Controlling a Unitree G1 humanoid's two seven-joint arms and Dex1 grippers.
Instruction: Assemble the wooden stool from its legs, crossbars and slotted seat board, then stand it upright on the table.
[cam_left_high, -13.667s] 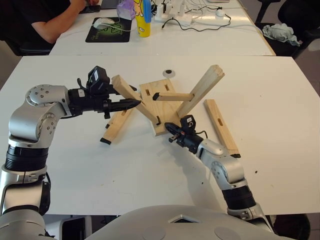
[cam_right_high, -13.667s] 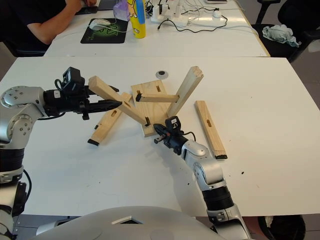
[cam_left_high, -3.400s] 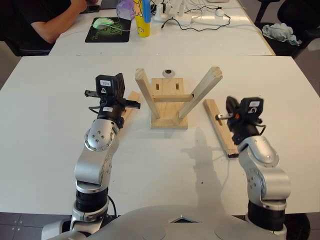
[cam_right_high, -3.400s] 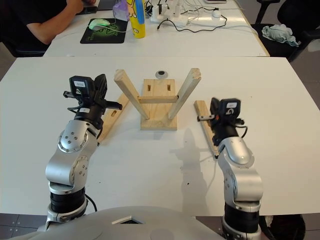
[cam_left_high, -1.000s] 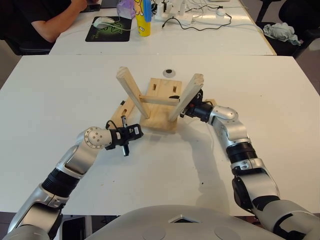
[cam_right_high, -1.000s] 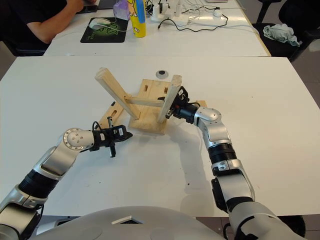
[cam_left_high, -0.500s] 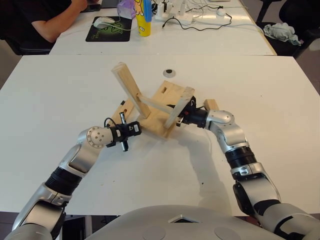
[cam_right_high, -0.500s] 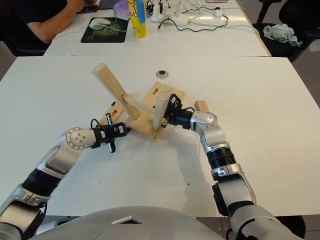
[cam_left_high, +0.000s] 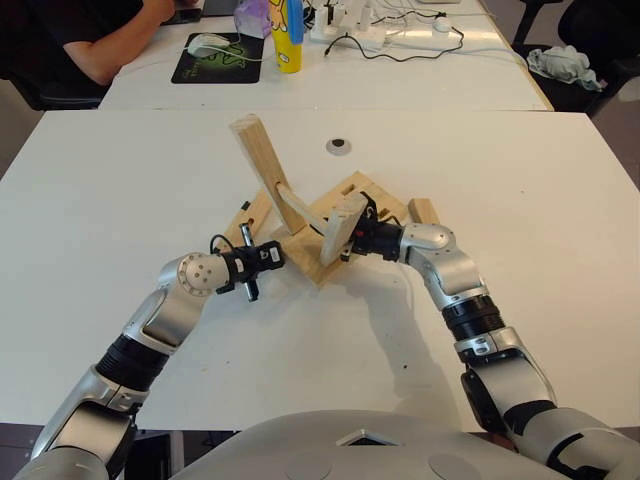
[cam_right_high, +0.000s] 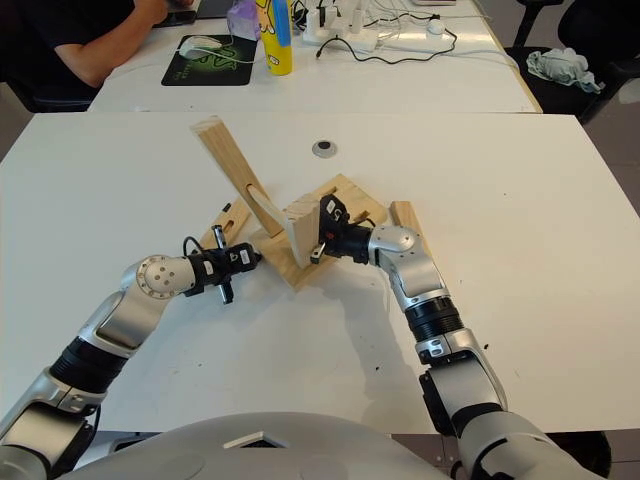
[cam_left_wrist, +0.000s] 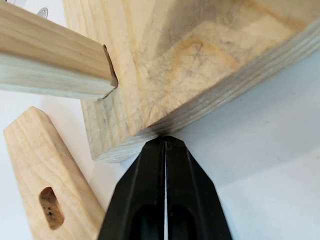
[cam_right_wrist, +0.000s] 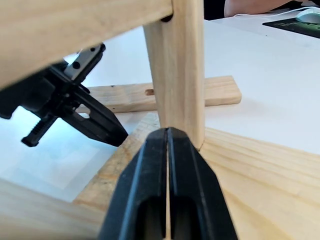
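Note:
The half-built stool lies upside down on the white table (cam_left_high: 120, 180): a slotted seat board (cam_left_high: 318, 262) turned corner-on, with two legs (cam_left_high: 262, 165) (cam_left_high: 345, 225) standing up from it and a crossbar (cam_right_wrist: 75, 30) between them. My left gripper (cam_left_high: 278, 255) is shut, and its tip (cam_left_wrist: 164, 139) touches the board's side by its left corner. My right gripper (cam_left_high: 362, 238) is shut with nothing between its fingers, and it rests against the right-hand leg, above the board (cam_right_wrist: 240, 170). Two loose legs lie flat, one (cam_left_wrist: 47, 200) left of the board and one (cam_left_high: 422, 210) to its right.
A small round dark disc (cam_left_high: 338, 146) lies behind the stool. On the far table stand a yellow bottle (cam_left_high: 288, 35), a mouse on a black pad (cam_left_high: 210, 60) and cables (cam_left_high: 400, 35). A person's arm (cam_left_high: 110, 45) rests at the far left.
The seat board with its legs has swung further round on the table, so that a corner now faces me. The right gripper moved left with its leg. The left gripper stayed at the board's corner.

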